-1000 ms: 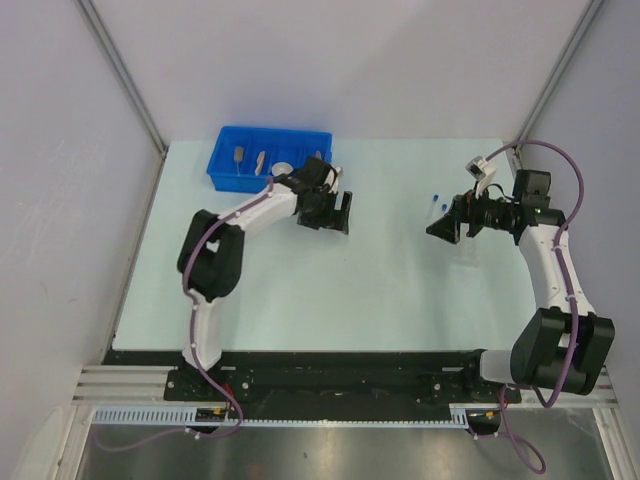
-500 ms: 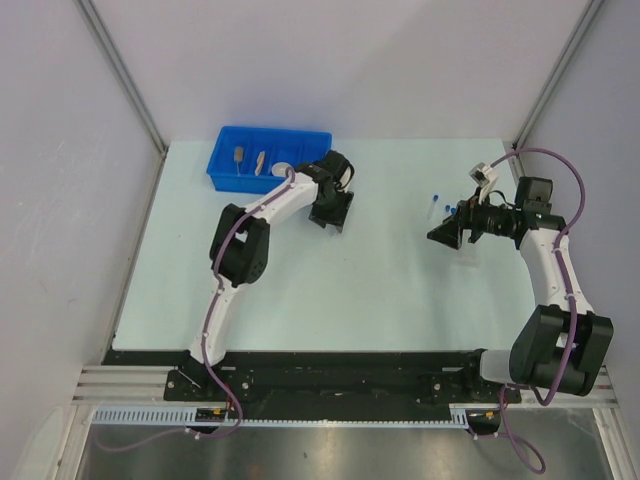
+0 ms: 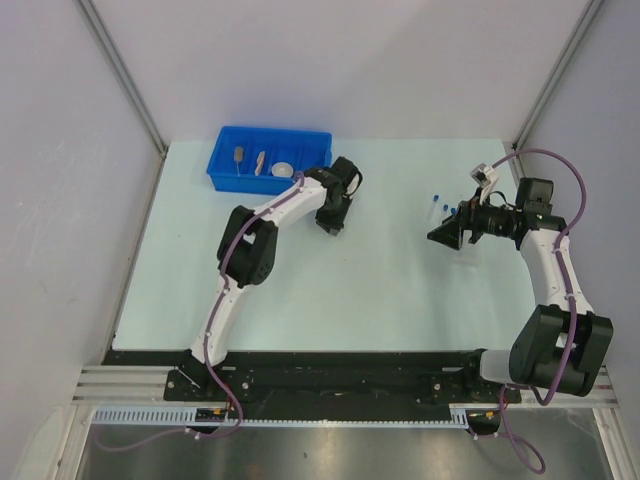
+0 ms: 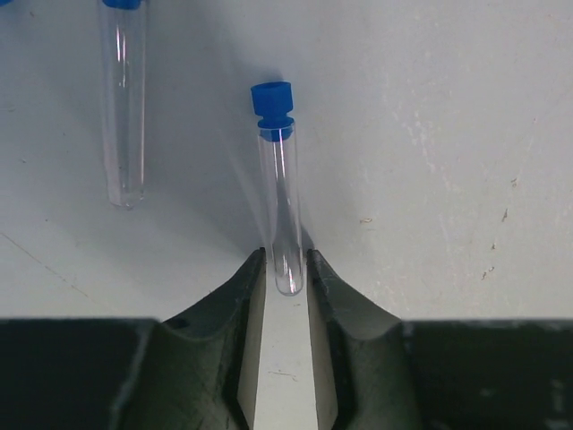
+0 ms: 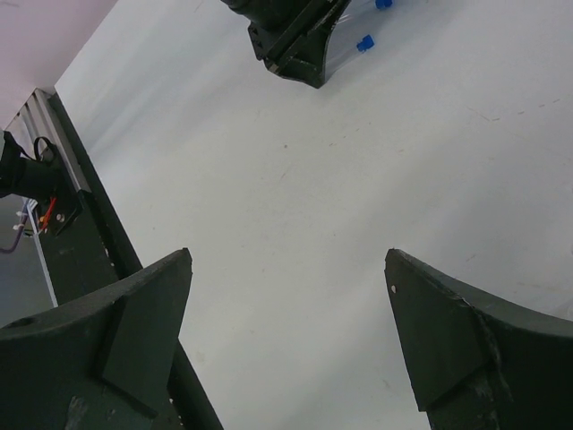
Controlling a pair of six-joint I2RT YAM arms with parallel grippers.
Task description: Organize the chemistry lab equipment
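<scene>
The left gripper (image 4: 286,273) sits narrow around a clear tube (image 4: 279,206) that lies flat on the pale table (image 4: 448,179). Its 2 fingers (image 4: 329,296) are closing on either side of the tube's rounded end, not yet touching it. The tube runs straight ahead from the fingertips, with its blue cap (image 4: 271,98) at the far end. A second tube (image 4: 124,107) lies roughly parallel, ahead and to the left of the fingers and apart from the first. Its cap is cut off at the top edge of the wrist view.

Seen from overhead, the blue bin (image 3: 270,131) stands just beyond that gripper's wrist, toward the table's far left. It holds 2 tan wooden-handled tools (image 3: 240,153) and a white round dish (image 3: 284,169).

The right gripper (image 5: 286,260) is held over the table well to the right of the left one. Its 2 fingers are spread wide with nothing between them, and it points toward the left gripper. A few small blue-capped pieces (image 3: 434,199) lie on the table just beside the right gripper's far side; overhead they are too small to tell more.
</scene>
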